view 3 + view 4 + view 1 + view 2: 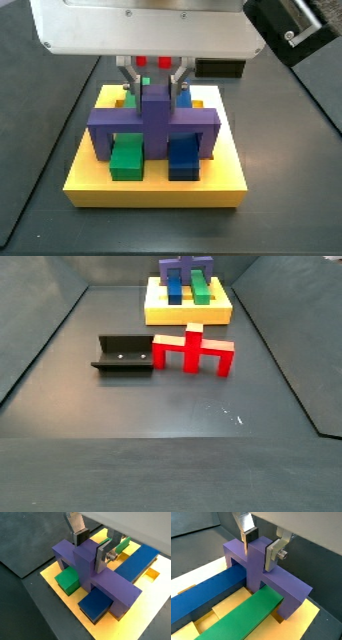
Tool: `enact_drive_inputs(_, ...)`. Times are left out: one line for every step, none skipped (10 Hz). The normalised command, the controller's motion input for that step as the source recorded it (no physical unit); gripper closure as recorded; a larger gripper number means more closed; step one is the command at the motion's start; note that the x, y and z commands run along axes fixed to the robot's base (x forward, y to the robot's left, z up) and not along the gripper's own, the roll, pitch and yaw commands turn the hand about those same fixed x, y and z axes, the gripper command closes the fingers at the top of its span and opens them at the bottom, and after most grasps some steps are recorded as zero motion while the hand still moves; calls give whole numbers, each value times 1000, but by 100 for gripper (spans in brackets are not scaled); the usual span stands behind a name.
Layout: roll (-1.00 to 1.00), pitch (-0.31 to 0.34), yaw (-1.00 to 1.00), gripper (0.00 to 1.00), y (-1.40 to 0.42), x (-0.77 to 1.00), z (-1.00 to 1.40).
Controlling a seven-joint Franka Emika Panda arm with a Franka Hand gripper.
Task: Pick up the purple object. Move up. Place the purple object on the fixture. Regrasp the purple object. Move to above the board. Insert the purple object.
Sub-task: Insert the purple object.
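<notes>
Insert | end effector [260,546] clamps matte purple cross-shaped block's [93,572] stub over thick yellow slotted board [156,188] | we press straight down, keeping it level.

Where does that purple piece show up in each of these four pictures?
Wrist view: purple object mid-frame, gripper around its stub.
Wrist view: mid-frame, over the blue bar.
Side view: centre, on the board.
Side view: top edge.
Shared landmark: the yellow board.

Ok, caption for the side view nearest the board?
Gripper holding the purple object upright on the board, straddling green and blue bars.
</notes>
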Motion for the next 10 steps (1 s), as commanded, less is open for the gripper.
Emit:
enact_drive_inputs(150,14,-91,100,-123,20,-200)
enact_drive_inputs(116,27,-231,100,-140,9,-189)
enact_drive_inputs(119,33,-249,100,-120,43,-191)
enact_drive_inputs(187,49,-206,100,-17,166,-349)
enact_drive_inputs(230,59,-157,100,0,194,-380)
enact_drive_inputs(216,59,-89,100,0,209,-331)
enact_drive_inputs(209,56,-80,100,-23,194,-297)
enact_drive_inputs(206,3,-29,100,-29,0,-397)
enact_drive_inputs(153,0,0,100,-69,-14,-623)
enact_drive_inputs(37,-56,0,100,-29,-111,-1000)
